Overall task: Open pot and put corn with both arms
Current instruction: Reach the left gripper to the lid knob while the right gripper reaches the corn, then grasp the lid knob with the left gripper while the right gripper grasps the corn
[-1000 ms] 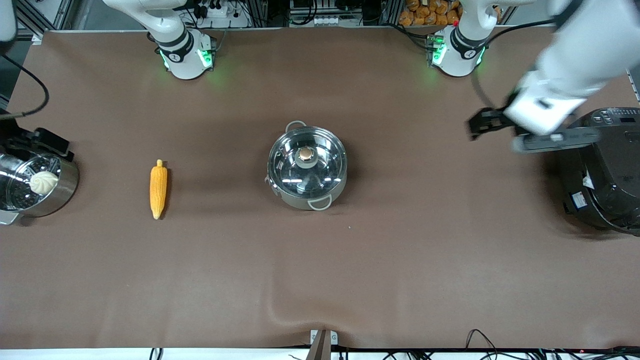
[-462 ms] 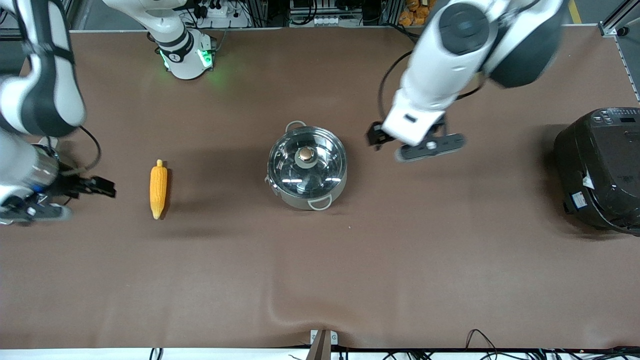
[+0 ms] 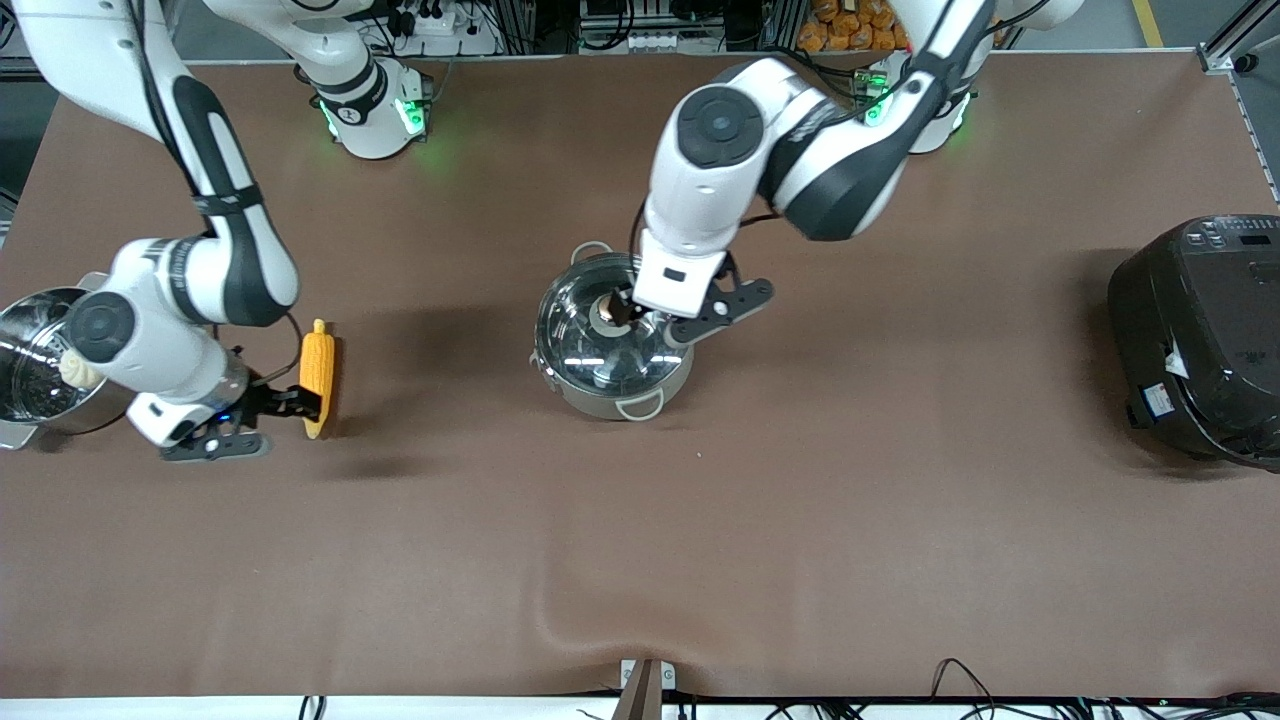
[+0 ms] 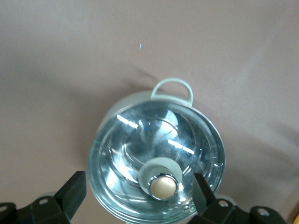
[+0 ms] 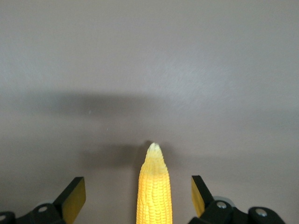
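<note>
Left hand (image 4: pixel 140 198) hangs spread wide over the pot (image 3: pixel 613 340) mid-desk, straddling the lid knob (image 4: pixel 163 185) for lifting. Right hand (image 5: pixel 138 196), equally wide, brackets the corn (image 5: pixel 153 191) lying toward its end, ready to pinch.

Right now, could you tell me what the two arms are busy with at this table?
The left tool hangs open over the pot, its fingers either side of the metal knob on the glass lid, which is on the pot. The right tool is open around the corn, which lies on the brown table toward the right arm's end. Neither has closed on anything yet.
</note>
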Robot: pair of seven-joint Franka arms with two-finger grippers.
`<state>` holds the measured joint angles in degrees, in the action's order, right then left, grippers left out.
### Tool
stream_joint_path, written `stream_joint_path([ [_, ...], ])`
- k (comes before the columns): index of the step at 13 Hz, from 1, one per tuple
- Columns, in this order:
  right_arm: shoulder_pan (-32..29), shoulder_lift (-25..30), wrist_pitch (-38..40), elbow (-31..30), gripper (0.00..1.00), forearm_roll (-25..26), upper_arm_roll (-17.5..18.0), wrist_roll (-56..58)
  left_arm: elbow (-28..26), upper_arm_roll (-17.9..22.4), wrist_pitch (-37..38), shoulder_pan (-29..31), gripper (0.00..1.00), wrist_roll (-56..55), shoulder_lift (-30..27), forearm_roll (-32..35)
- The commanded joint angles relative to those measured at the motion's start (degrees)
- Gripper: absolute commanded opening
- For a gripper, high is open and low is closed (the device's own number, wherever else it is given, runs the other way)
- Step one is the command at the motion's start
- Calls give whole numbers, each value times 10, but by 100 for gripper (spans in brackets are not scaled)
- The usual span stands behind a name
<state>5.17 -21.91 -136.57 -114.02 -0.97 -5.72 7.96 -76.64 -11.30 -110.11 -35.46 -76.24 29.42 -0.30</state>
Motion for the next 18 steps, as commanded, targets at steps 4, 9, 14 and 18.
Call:
stream_joint_path([
  [4,-16,-16,-33,-38,100,-7,-1,65,44,6,-19,-49,100,-138,66,0],
  [9,-19,-34,-45,-60,100,-7,-1,66,44,10,-41,-58,93,-159,88,0],
  [14,-49,-31,-40,-73,100,-8,-1,135,39,11,-42,-65,83,-160,103,4],
  [18,-45,-33,-34,-73,100,-61,-1,135,38,11,-41,-66,72,-160,105,6],
])
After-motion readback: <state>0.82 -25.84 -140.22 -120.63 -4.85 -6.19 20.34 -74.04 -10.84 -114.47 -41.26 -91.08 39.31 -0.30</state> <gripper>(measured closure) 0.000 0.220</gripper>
